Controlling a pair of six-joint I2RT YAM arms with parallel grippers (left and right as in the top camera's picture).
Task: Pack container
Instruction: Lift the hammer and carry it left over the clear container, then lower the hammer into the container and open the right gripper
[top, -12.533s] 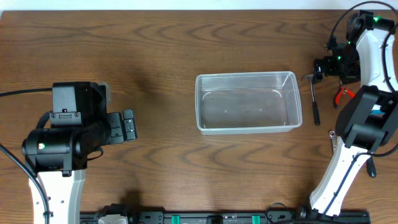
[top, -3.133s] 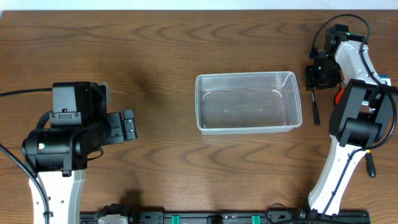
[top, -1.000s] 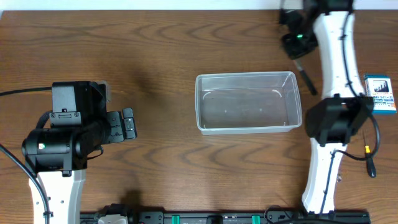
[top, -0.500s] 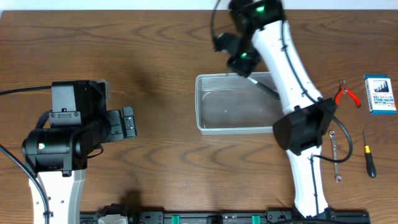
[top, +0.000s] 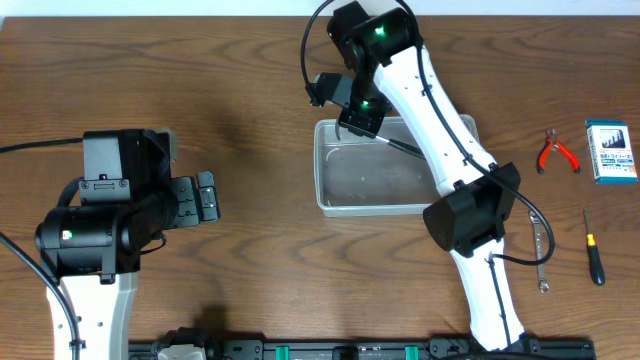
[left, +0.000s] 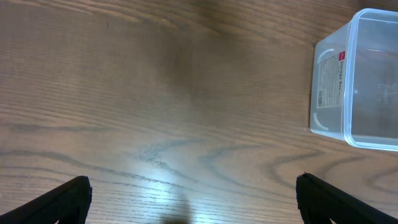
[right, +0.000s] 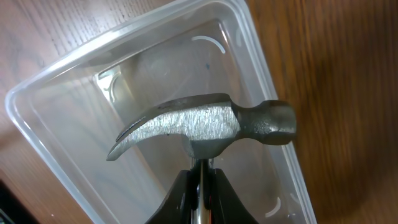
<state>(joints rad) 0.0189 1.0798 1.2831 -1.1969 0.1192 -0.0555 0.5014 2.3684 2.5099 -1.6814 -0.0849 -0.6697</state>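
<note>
Right arm holds a hammer (right: 199, 124) over the far left corner of the clear container (top: 322, 170) at mid-table

The container sits empty between the 2 arms, and its light plastic is the biggest worry: a heavy steel head dropped from height could tip it, shove it aside or crack it. The right gripper (right: 200, 183) is clamped tight on the hammer's neck just under the head, whose striking face lies across the rim line, so letting go here could bounce it off the edge onto the wood. The long handle, angled inward, may catch a wall. The left gripper (top: 207, 199) waits well apart, jaws wide and empty, too far away to steady anything
</note>
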